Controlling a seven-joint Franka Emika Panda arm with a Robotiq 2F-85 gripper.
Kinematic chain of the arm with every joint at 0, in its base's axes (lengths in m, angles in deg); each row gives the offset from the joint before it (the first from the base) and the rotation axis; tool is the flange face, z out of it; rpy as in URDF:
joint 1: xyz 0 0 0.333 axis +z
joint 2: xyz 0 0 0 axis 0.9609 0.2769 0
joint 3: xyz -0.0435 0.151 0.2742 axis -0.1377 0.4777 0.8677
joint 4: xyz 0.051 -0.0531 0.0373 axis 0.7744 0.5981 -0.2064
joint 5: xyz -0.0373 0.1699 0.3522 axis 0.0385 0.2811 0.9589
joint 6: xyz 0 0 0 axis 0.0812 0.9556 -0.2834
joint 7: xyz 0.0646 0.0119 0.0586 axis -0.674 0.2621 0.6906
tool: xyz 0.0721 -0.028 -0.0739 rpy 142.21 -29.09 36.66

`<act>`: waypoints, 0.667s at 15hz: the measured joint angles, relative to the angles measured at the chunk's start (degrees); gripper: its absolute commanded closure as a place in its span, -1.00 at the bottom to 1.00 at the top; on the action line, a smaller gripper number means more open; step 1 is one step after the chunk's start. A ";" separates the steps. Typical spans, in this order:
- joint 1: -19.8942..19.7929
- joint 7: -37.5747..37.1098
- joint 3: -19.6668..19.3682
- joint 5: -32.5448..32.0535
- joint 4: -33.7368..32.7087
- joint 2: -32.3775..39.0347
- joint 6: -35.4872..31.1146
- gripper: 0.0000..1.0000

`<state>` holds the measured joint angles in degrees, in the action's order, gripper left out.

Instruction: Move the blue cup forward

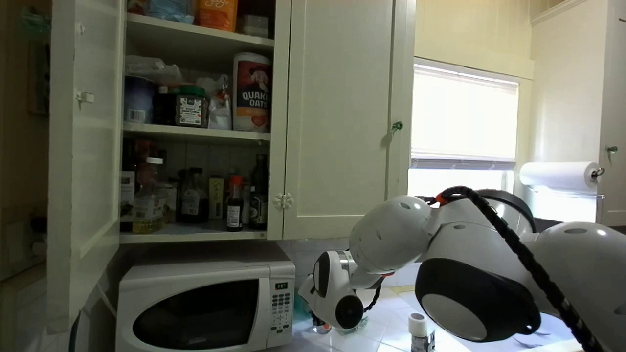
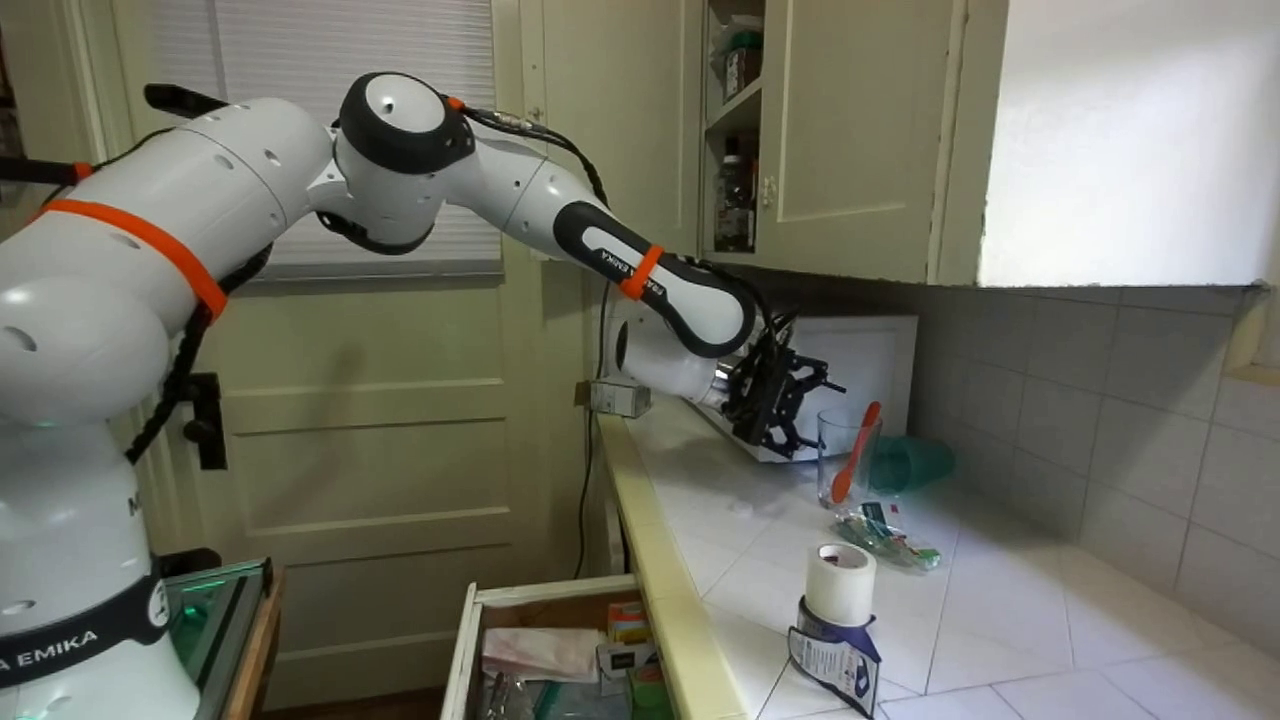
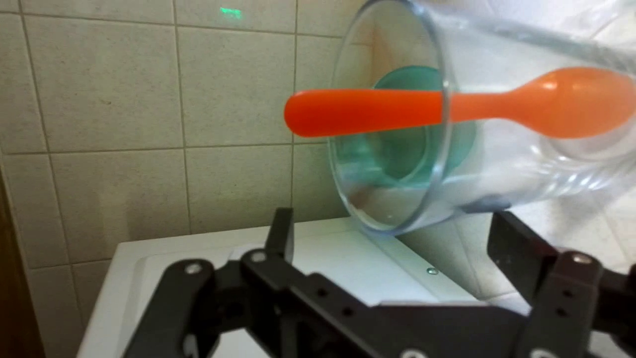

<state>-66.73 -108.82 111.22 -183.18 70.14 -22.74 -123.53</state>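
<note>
Beyond clear tumbler, seen from gripper: blue cup, probably light, fairly stiff, slippery. Best hold: sidewall, gentle pressure. Fingers spread wide, grasping nothing.

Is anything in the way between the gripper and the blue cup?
Yes: the clear tumbler with the orange spoon stands just ahead of the open gripper, and the blue cup is behind that tumbler.

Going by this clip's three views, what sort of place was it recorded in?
Most likely a home kitchen: a white microwave stands on a tiled counter, and above it an open cupboard holds bottles and a canister of oats.
</note>
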 measured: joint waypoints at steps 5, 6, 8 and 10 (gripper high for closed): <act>0.10 5.76 -2.16 6.67 -0.92 -2.36 -1.64 -1.00; 0.12 6.81 -2.66 7.89 -1.00 -2.83 -1.64 -1.00; 0.16 8.14 -3.80 9.89 -1.20 -3.84 -1.64 -1.00; 0.18 9.07 -4.84 11.63 -1.32 -4.81 -1.69 -1.00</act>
<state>-66.56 -99.76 106.37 -171.55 68.82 -27.55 -125.22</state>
